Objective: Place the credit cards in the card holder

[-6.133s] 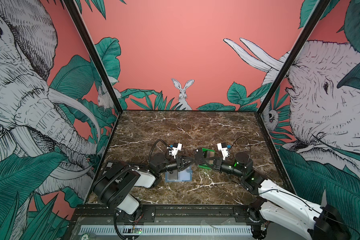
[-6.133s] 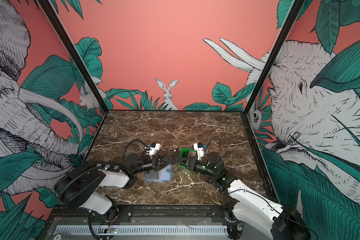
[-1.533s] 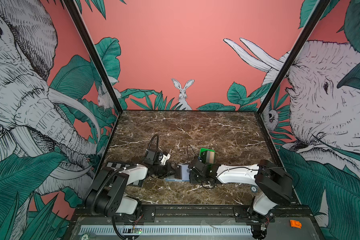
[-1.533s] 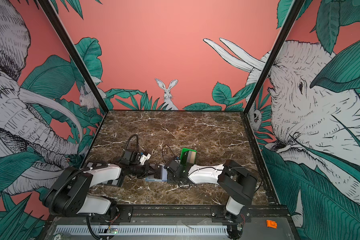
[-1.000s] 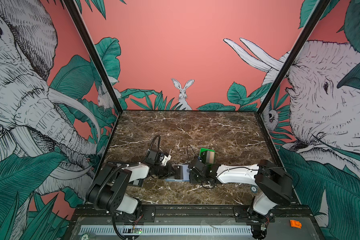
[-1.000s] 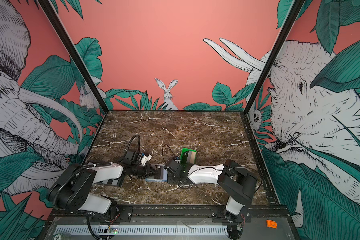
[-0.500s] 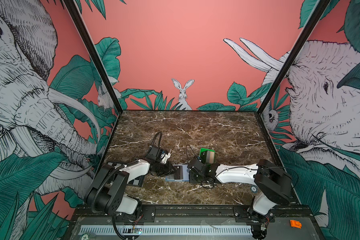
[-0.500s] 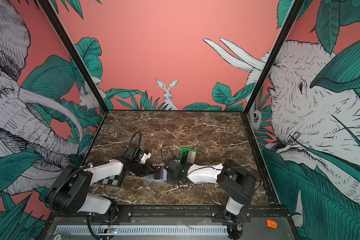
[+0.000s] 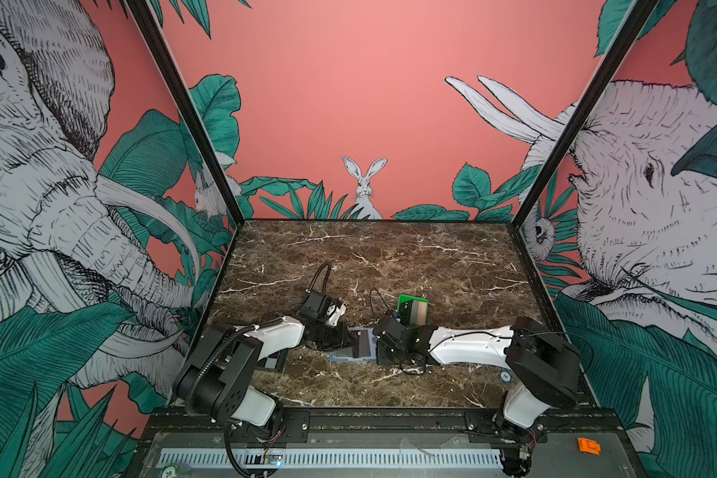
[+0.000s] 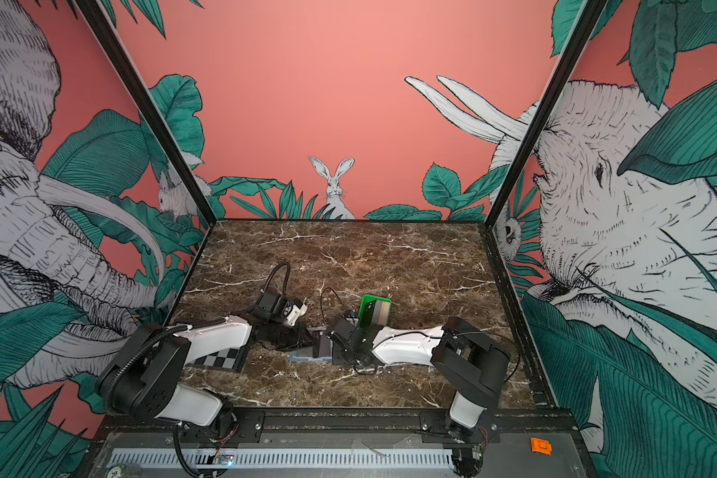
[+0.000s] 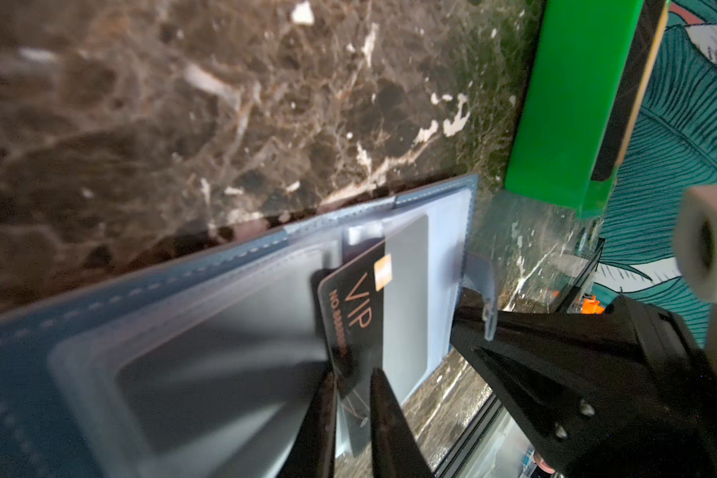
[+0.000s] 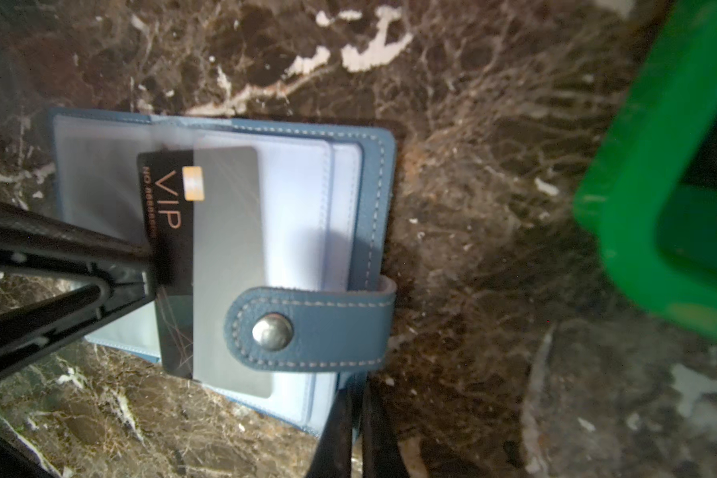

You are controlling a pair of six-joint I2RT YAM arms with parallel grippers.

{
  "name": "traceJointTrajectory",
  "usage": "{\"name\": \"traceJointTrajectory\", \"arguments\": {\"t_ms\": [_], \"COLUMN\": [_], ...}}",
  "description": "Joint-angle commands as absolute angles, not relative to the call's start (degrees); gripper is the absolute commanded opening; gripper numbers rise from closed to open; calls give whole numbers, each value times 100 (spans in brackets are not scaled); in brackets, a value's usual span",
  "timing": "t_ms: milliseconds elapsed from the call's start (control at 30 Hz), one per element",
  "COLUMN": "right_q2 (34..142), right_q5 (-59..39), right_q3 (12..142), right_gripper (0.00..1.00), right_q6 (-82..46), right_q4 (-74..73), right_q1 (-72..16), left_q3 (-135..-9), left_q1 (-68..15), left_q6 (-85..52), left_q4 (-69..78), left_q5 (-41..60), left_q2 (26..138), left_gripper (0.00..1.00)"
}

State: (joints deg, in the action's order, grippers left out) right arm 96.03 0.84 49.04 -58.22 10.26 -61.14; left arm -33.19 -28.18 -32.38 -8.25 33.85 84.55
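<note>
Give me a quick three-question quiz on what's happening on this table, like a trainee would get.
1. What does the left end effector grip?
2. True or false: the black card sits fully inside the holder.
3. The tray of spare cards is: A red, B green, C blue.
Key: 1 the black card; 2 false, part of it sticks out; 3 B.
</note>
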Motion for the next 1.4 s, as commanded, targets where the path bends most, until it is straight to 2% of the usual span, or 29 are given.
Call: {"name": "traceJointTrajectory", "arguments": {"t_ms": [0,467,733,967,1100,1233,1367], "right_q2": [9884,9922,9931,9898,9905,9901,9905], "right_q5": [194,197,203,222,195,191,189], "right_q3": [4828,4816,4843,4838,4848,4887,4893], "right_gripper": [8,8,8,8,8,8,8], "right_q6": [-5739,-5739,-5722,-5687,-5682,-5661,-5653], "right_q4": [1397,1370,1377,1417,1352,1384,1382], "right_q1": [-6144,-6166,-6161,-6169,-6161,-6161,-6161], "left_q3": [-3384,-3360,-3340,-3419,-3300,-3210,-3179], "left_q1": [-2874,-2997,-2984,-2802,-2420,-2312,-2302], "left_q6": [-3332,-3613,-3466,-3099,-3067,-3074,-3023], "left_q4": [-755,-99,-428,-1888,-2272,-2494,-2546], "left_q5": [3321,3675,3549,2371,2276,1926,1911], "left_q2": [8550,8685,8469,7654,7344,7142,7261], "left_gripper": [19,22,24,35,42,54,56]}}
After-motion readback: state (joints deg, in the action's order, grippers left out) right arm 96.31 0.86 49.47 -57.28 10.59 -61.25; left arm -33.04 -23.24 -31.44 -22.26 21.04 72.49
